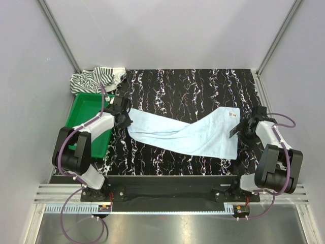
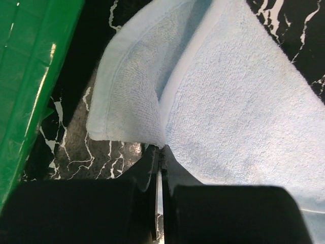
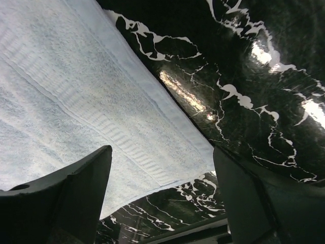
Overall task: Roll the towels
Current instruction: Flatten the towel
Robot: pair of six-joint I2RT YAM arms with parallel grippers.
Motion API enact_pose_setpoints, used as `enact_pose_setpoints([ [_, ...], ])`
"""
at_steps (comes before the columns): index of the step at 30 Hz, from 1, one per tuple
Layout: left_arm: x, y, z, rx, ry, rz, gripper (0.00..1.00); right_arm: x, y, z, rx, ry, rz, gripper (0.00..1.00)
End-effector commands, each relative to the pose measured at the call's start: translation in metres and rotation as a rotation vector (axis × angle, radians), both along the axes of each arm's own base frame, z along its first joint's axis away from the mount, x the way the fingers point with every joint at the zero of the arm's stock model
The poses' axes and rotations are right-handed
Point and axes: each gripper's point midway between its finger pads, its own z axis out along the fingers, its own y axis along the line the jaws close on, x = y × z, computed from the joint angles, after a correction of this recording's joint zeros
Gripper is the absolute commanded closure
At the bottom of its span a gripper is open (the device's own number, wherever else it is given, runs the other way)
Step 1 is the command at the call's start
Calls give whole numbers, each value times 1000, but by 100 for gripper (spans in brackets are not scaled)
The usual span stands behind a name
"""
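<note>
The light blue towel (image 1: 188, 133) lies spread across the black marbled table from left to right, twisted in the middle. My left gripper (image 1: 125, 118) is shut on its left end; in the left wrist view the pinched edge (image 2: 152, 137) folds up at my gripper (image 2: 161, 152). My right gripper (image 1: 239, 130) is open over the towel's right end; in the right wrist view the towel corner (image 3: 167, 157) lies between the spread fingers (image 3: 86, 188) of my gripper (image 3: 162, 178). The black-and-white striped towel (image 1: 97, 80) lies crumpled at the back left, beyond the tray.
A green plastic tray (image 1: 87, 122) sits at the left, partly under my left arm; its wall also shows in the left wrist view (image 2: 30, 86). Grey walls enclose the table on three sides. A small white label (image 1: 232, 115) is on the blue towel's right end.
</note>
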Motion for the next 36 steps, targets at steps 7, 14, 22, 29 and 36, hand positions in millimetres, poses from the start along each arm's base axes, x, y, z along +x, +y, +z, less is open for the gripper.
enact_pose_setpoints([
  [7, 10, -11, -7, -52, -23, -29, 100, 3, 22, -14, 135, 11, 5, 27],
  [14, 12, -13, -7, -58, -23, -34, 100, -2, 28, -19, 159, 33, 6, 35],
  [22, 8, -10, -5, -50, -27, -36, 100, -3, 46, -47, 142, 148, 72, 52],
  [29, 3, -6, -3, -40, -26, -47, 100, 3, 47, -49, 106, 142, 89, 94],
  [36, -7, -7, 50, -69, -108, -42, 100, 31, 25, 48, -41, -43, 141, 100],
])
